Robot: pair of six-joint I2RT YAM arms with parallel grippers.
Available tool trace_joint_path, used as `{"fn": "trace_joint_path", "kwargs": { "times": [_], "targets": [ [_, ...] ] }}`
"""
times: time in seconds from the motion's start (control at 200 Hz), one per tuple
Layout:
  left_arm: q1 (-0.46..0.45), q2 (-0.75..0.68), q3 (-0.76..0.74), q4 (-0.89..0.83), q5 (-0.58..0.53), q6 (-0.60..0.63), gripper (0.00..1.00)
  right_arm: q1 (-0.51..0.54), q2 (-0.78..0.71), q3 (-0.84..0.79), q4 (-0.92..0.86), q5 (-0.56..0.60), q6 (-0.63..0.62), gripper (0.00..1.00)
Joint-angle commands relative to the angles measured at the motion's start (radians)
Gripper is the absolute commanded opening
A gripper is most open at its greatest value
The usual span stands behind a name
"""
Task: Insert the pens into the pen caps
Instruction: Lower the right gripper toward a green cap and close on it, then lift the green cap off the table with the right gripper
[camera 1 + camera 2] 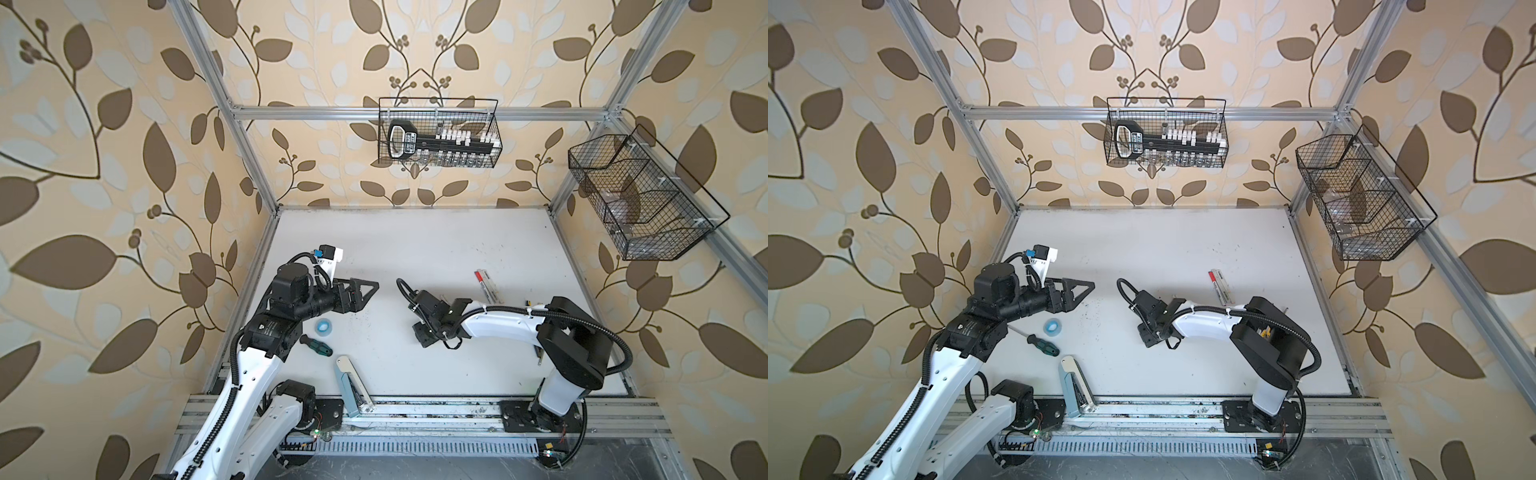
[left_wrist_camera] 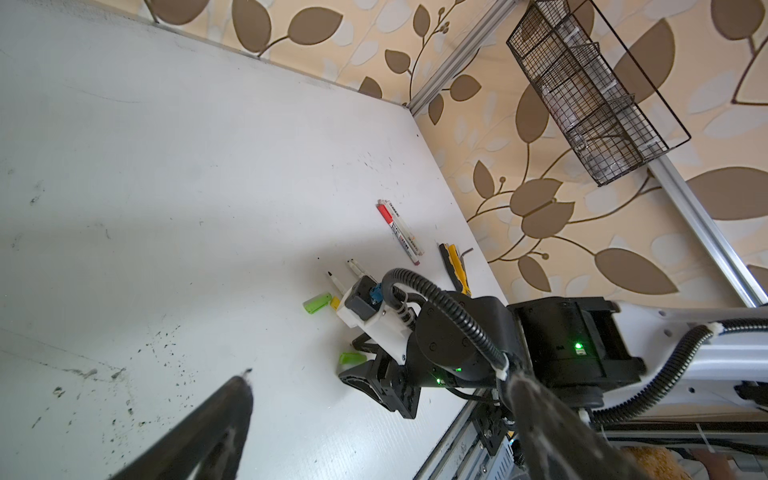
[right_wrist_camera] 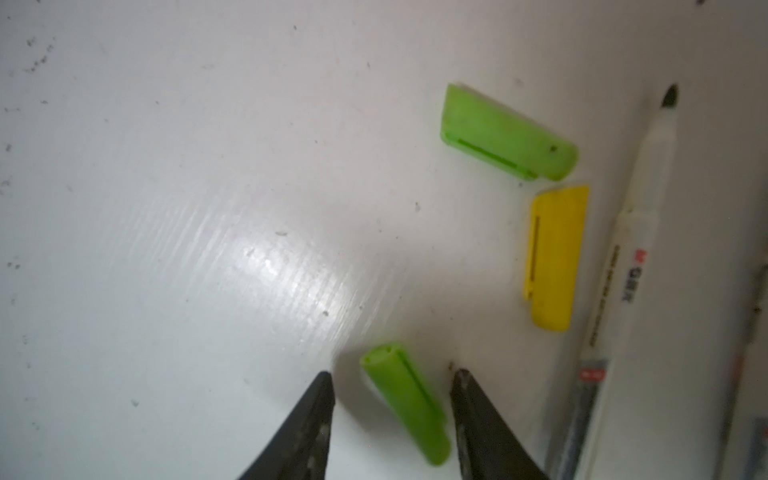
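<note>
In both top views the left gripper (image 1: 368, 293) (image 1: 1079, 291) hangs left of centre over the table (image 1: 415, 249). Only one triangular finger shows clearly, so its spread cannot be told here. The right gripper (image 1: 424, 336) points down at centre, its fingers hidden under its body. Two capped pens (image 1: 488, 284) lie side by side right of centre, their print too small to read. A screwdriver (image 1: 318, 345), tape roll (image 1: 323, 325) and stapler (image 1: 351, 386) lie lower left. The tool in the back basket (image 1: 438, 133) bears an unreadable label. Loose caps show only in the wrist views.

In the left wrist view, the left gripper's fingers (image 2: 216, 424) sit at the lower left and lower right of the frame, so the jaws are spread wide. At centre the right gripper is low over a green cap (image 2: 351, 358). Above it, a second green cap (image 2: 318, 302) lies just beside a yellow cap (image 2: 335, 302). Tips of uncapped pens (image 2: 336, 282) poke out nearby. Pliers (image 2: 455, 266) lie by the table's right edge. One capped pen has a red cap.

The right wrist view shows the right jaws. They stand partly spread astride the flat-lying green cap (image 3: 405, 403), with a clear gap on the left and the right finger just beside it, not pinching. At the right of the frame one uncapped pen carries a red "M", then dark characters too blurred to read.
</note>
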Motion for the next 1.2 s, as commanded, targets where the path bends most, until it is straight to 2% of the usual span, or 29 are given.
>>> {"fn": "trace_joint_path", "kwargs": {
  "times": [0.0, 0.065, 0.385, 0.655, 0.79, 0.955, 1.195],
  "targets": [
    [0.013, -0.008, 0.019, 0.016, 0.022, 0.013, 0.99, 0.017, 0.043, 0.013, -0.068, -0.007, -0.017, 0.33],
    [0.013, -0.007, 0.019, 0.015, 0.022, 0.013, 0.99, 0.028, 0.042, 0.012, -0.08, -0.004, -0.014, 0.3],
    [0.013, -0.008, 0.018, 0.018, 0.026, 0.01, 0.99, 0.047, 0.02, -0.029, -0.116, 0.02, 0.006, 0.33],
    [0.013, -0.009, 0.017, 0.018, 0.026, 0.006, 0.99, 0.054, 0.011, -0.023, -0.137, 0.028, 0.008, 0.13],
    [0.013, -0.008, 0.016, 0.02, 0.029, 0.003, 0.99, 0.058, -0.022, -0.026, -0.132, 0.033, 0.016, 0.09],
    [0.013, -0.008, 0.016, 0.023, 0.037, 0.002, 0.99, 0.054, -0.086, -0.037, -0.056, 0.021, 0.025, 0.07],
    [0.013, -0.008, 0.009, 0.046, 0.089, -0.007, 0.99, 0.057, -0.279, -0.065, 0.114, -0.006, -0.005, 0.06]
  ]
}}
